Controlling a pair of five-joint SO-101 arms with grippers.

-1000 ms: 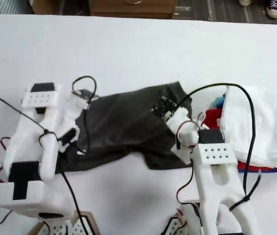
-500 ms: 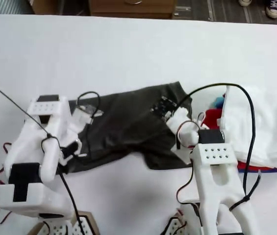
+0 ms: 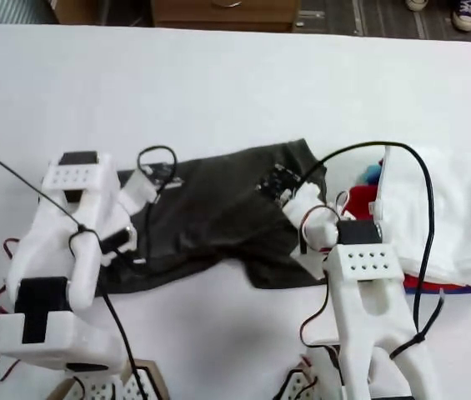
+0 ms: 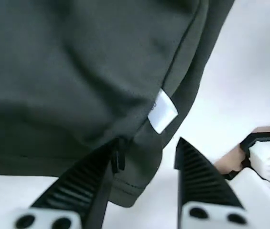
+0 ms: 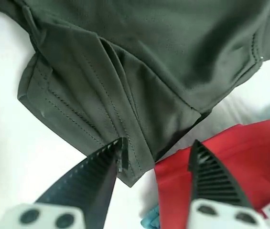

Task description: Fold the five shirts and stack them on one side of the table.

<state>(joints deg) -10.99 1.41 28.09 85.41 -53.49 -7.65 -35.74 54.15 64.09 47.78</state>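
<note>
A dark grey shirt point(image 3: 218, 217) lies crumpled across the middle of the table. My left gripper point(image 3: 142, 193) hovers over its left end, open. In the left wrist view the hem with a white tag point(image 4: 162, 110) runs between the spread fingers point(image 4: 91, 186) of that gripper point(image 4: 146, 157). My right gripper point(image 3: 300, 208) stands open over the shirt's right end. From the right wrist, this gripper point(image 5: 156, 152) straddles a folded corner of the dark shirt point(image 5: 125, 86) next to a red shirt point(image 5: 230, 143). Neither gripper holds cloth.
A stack of shirts sits at the right side: a white shirt point(image 3: 443, 208) on top, red point(image 3: 362, 200) and blue point(image 3: 460, 289) edges below. Black cables point(image 3: 418, 183) loop over both arms. The far half of the white table point(image 3: 218, 83) is bare.
My left arm has shifted a little to the right over the shirt's left end, dipping nearer and then back. The right arm and the shirt stack have not moved.
</note>
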